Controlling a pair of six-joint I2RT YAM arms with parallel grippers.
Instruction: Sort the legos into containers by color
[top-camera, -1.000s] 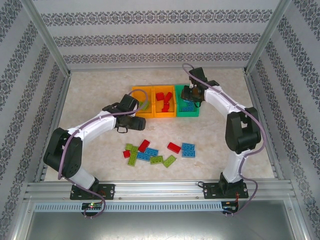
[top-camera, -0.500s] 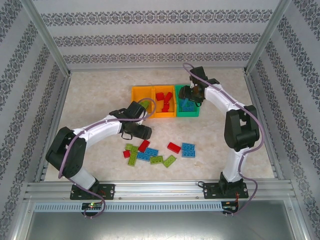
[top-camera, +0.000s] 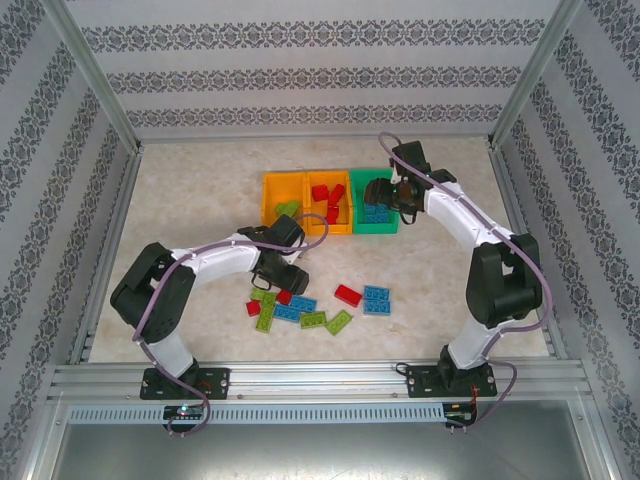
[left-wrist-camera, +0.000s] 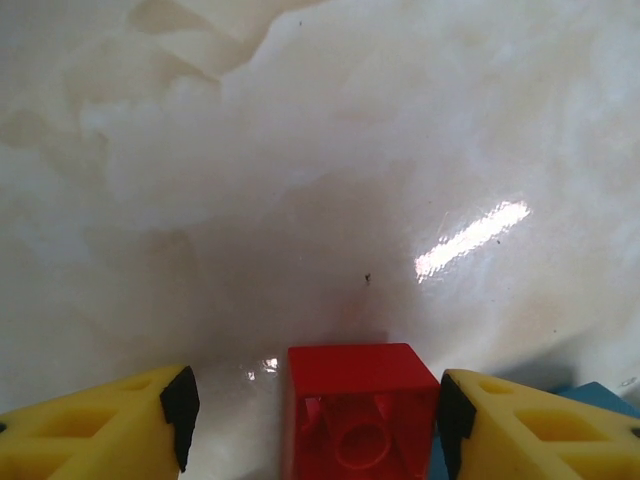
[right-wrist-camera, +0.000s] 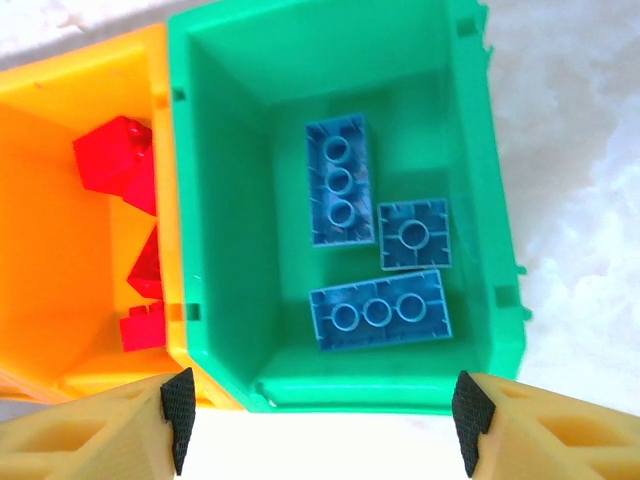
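The legos (top-camera: 313, 320) that are in no bin lie in a loose bunch on the table (top-camera: 200, 200), a bit below the middle of the top picture. Green, blue and red ones are mixed there. One red lego (top-camera: 347, 294) and two blue legos (top-camera: 377, 299) sit just to the right of the bunch, near each other.

The three containers stand in a row, side by side, a bit above the middle of the top picture. The left orange bin (top-camera: 266, 200) has green legos (top-camera: 287, 208) in it. The middle orange bin (top-camera: 325, 226) (right-wrist-camera: 60, 250) has red legos (top-camera: 330, 200) (right-wrist-camera: 110, 160) in it. The green bin (top-camera: 373, 229) (right-wrist-camera: 220, 200) is on the right. In the right wrist picture, three blue legos (right-wrist-camera: 338, 180) lie flat on its floor.

The left gripper (top-camera: 283, 283) (left-wrist-camera: 314, 412) is low over the upper left edge of the bunch. In the left wrist picture its yellow fingers (left-wrist-camera: 100, 430) are apart. A small red lego (left-wrist-camera: 360, 410) sits between them at the bottom of the picture. The finger on the right side of the picture is right up against this lego. The finger on the left side has bare table between it and the lego. A blue corner (left-wrist-camera: 600, 395) peeks in at the lower right.

The right gripper (top-camera: 380, 190) (right-wrist-camera: 322, 420) hangs over the green bin. Its fingers (right-wrist-camera: 90, 430) are wide apart at the bottom of the right wrist picture, with nothing between them.
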